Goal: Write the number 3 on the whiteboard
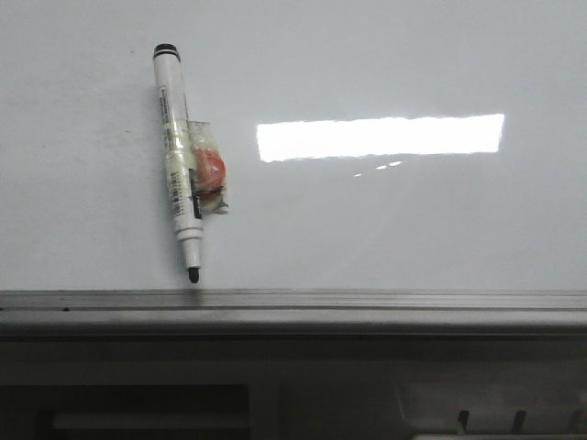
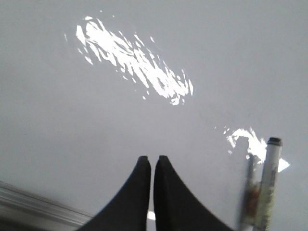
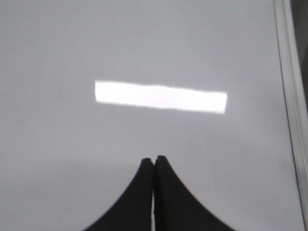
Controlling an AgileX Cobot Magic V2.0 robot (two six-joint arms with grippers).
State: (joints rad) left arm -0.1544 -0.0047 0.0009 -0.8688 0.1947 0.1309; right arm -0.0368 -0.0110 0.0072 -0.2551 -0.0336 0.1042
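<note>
Lying flat: a glossy pale whiteboard (image 1: pixel 385 229), bordered along the near edge by a grey metal rail (image 1: pixel 293 301). Resting directly on it, toward the left: an uncapped marker (image 1: pixel 180 160), tip pointing at the rail, a taped orange-red bit (image 1: pixel 210 174) clinging beside its barrel.

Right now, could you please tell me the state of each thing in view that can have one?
Whiteboard: blank, no number 3 written yet, only light glare on it.
Marker: lying flat on the whiteboard, uncapped, tip toward the grey rail, nothing gripping it.
Left gripper: fingers closed together, holding nothing.
Right gripper: fingers closed together, holding nothing.
</note>
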